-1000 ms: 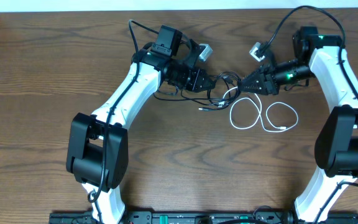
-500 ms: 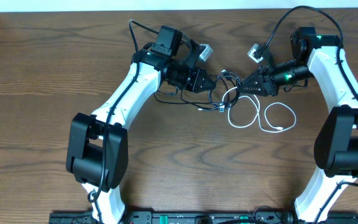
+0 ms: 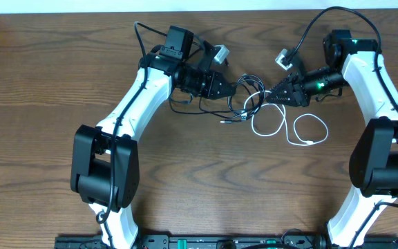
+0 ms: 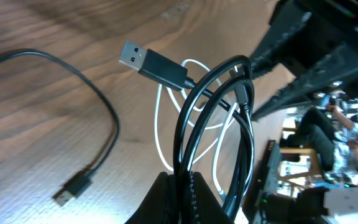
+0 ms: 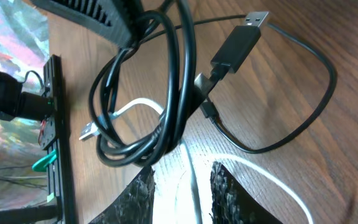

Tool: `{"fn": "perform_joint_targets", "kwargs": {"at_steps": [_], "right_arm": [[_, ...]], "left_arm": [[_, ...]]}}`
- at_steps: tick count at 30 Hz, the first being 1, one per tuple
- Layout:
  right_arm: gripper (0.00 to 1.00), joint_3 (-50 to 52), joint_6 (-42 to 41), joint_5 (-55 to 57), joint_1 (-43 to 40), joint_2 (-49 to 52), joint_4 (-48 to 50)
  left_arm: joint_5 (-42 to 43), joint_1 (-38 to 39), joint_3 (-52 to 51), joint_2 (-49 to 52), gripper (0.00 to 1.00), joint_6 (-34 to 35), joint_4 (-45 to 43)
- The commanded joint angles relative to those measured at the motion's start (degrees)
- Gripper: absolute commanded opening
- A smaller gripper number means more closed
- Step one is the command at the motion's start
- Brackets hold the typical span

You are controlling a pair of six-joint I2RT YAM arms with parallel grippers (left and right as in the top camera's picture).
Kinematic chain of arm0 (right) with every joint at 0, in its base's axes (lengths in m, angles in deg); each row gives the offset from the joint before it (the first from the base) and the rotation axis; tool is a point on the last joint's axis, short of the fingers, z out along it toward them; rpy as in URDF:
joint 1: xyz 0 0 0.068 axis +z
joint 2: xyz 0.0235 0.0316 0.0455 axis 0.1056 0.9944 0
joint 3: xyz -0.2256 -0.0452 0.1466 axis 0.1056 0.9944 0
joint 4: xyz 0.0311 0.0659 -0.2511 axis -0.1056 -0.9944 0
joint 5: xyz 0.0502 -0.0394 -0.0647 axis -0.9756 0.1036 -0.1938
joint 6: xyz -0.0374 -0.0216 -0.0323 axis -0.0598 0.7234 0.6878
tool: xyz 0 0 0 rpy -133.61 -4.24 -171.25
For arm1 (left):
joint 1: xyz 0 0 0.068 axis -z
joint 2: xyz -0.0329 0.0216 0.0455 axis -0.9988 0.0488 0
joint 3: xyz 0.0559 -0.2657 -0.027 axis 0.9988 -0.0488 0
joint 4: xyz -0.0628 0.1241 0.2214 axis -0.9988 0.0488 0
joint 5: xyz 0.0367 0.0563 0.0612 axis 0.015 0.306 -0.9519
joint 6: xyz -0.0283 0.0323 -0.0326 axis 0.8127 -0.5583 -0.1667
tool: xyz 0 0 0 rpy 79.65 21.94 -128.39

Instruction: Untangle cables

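Not yet untangled. Black cable (image 3: 249,95) looped and lifted at table (image 3: 47,104) centre-far, crossing white cable (image 3: 276,128), which lies in two loops to the right. Counted: two cables, one of each colour. Left gripper (image 4: 180,183) jaws clamped on black loops. Right gripper (image 5: 182,186) jaws apart, straddling the white. Separation outstanding.

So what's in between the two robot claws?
Looped black cable, with some of the white cable mixed in. The overhead view shows this tangle filling the gap between the left gripper and the right gripper.
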State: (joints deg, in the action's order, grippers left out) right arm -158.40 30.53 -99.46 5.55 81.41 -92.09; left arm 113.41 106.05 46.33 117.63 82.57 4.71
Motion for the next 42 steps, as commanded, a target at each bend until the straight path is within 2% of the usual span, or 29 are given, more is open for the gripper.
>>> {"fn": "perform_joint_targets", "kwargs": {"at_steps": [1, 2, 5, 7, 10, 16, 20, 27, 29, 32, 37, 42], "right_arm": [[0.23, -0.1, 0.5, -0.4, 0.2, 0.3, 0.2], [0.19, -0.1, 0.5, -0.4, 0.2, 0.3, 0.2], [0.01, -0.1, 0.5, -0.1, 0.1, 0.3, 0.4], [0.01, -0.1, 0.1, 0.7, -0.5, 0.3, 1.0], [0.01, -0.1, -6.7, 3.0, -2.3, 0.3, 3.9], [0.01, -0.1, -23.0, 6.6, -8.1, 0.3, 11.4], [0.01, -0.1, -36.3, 16.3, -11.1, 0.3, 15.6], [0.01, 0.3, -45.4, 26.9, -11.7, 0.3, 16.9], [0.01, 0.3, -44.1, 25.5, -11.6, 0.3, 17.1], [0.02, 0.3, -33.7, 15.2, -10.6, 0.3, 15.5], [0.28, 0.3, -17.1, 3.8, -7.7, 0.3, 10.1], [0.36, 0.4, -12.1, 4.1, -3.1, 0.3, 9.2]], "left_arm": [[4.7, -0.2, 0.2, -0.2, 0.07, 0.1, 0.0], [4.7, -0.2, 0.2, -0.2, 0.07, 0.1, 0.0], [4.4, -0.3, 0.2, -0.2, 0.08, 0.1, 0.0], [3.6, -0.3, 0.2, -0.2, 0.07, 0.1, 0.0], [2.9, -0.3, 0.2, -0.2, 0.07, 0.2, 0.0], [3.0, -0.3, 0.2, -0.2, 0.07, 0.2, 0.1], [3.0, -0.3, 0.2, -0.2, 0.07, 0.1, 0.1], [2.9, -0.3, 0.2, -0.2, 0.08, 0.1, 0.0], [2.7, -0.3, 0.2, -0.2, 0.08, 0.1, 0.0], [2.5, -0.3, 0.2, -0.2, 0.08, 0.1, 0.0], [2.6, -0.3, 0.2, -0.2, 0.08, 0.6, 0.0], [2.6, -0.3, 0.2, -0.2, 0.07, 1.4, 0.2]]}}
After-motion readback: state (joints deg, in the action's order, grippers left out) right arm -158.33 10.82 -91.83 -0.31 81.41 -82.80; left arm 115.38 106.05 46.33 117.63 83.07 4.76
